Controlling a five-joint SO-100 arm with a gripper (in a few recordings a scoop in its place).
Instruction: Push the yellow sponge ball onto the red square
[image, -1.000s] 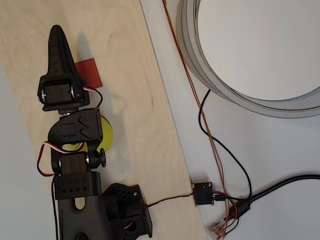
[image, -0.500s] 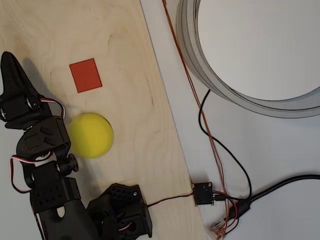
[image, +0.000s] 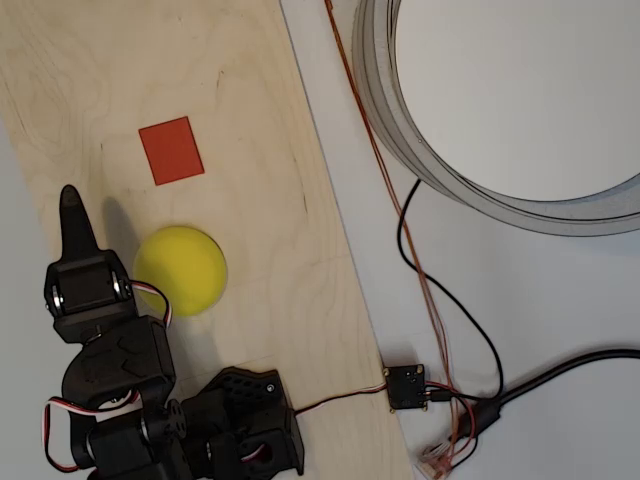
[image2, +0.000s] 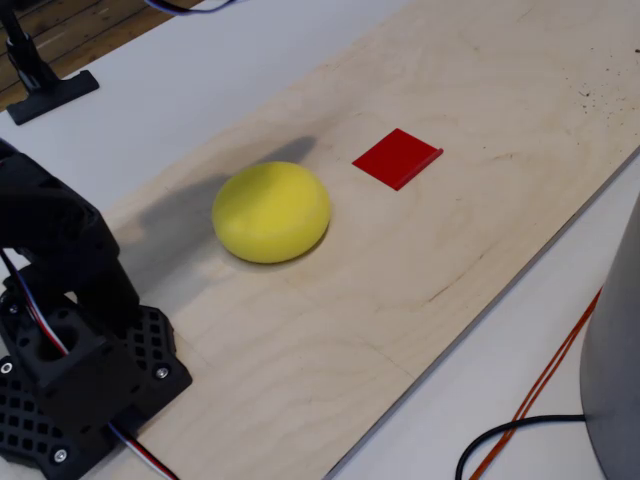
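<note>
Bare wooden board (image: 260, 200) lies betw. yellow sponge ball (image: 181, 270) and red square (image: 171, 150). Gripper (image: 72, 215) sits just left of ball. Cables (image: 440, 320) and grey ring (image: 400, 120) lie off board, right side.

Yellow sponge ball (image: 181, 271) below red square (image: 171, 150) (apart), gripper (image: 72, 215) beside

overhead: straight down | fixed: low, close, oblique | shared: wooden board (image: 260, 200)

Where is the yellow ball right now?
In the overhead view the yellow sponge ball sits on the wooden board, just below the red square, not touching it.
</note>
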